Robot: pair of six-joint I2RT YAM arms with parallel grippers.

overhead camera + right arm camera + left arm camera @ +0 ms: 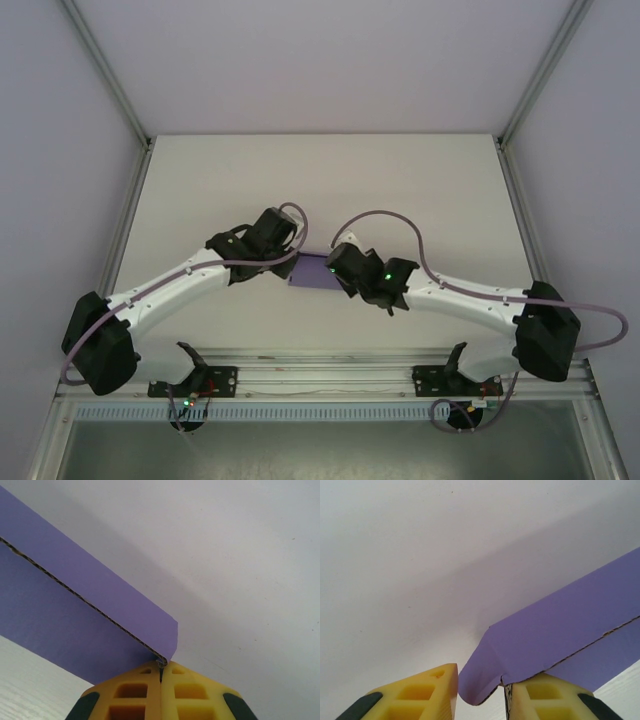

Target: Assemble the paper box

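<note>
The white counter (400, 190) carries the whole work area, and the left arm (180, 285) and the right arm (470, 295) reach in from the near edge to meet at its centre. The paper box (312, 272), a purple piece of thin corrugated card with creased panels, is there between the two wrists. Its visible part is held up above the counter. As far as the top view shows, its long axis runs left to right, one end towards each arm. The ends themselves are covered by the wrists. In both wrist views a long side panel stands apart from the panel beside it along a raw cut edge, so the box is judged to be partly folded and not closed. The right hand (161, 672) is pressed together on the corner of one cut edge and pinches the card there. The left hand (482, 690) is spread. Its yellow fingers (420, 697) stand apart, and the curled corner flap (477, 680) hangs between them, against one finger and clear of the other. The step in hand appears to be folding this end flap while the opposite end is anchored. The next move calls for the left hand to grip the flap squarely and turn it along its crease. The right hand must hold firm so that the card does not twist.
</note>
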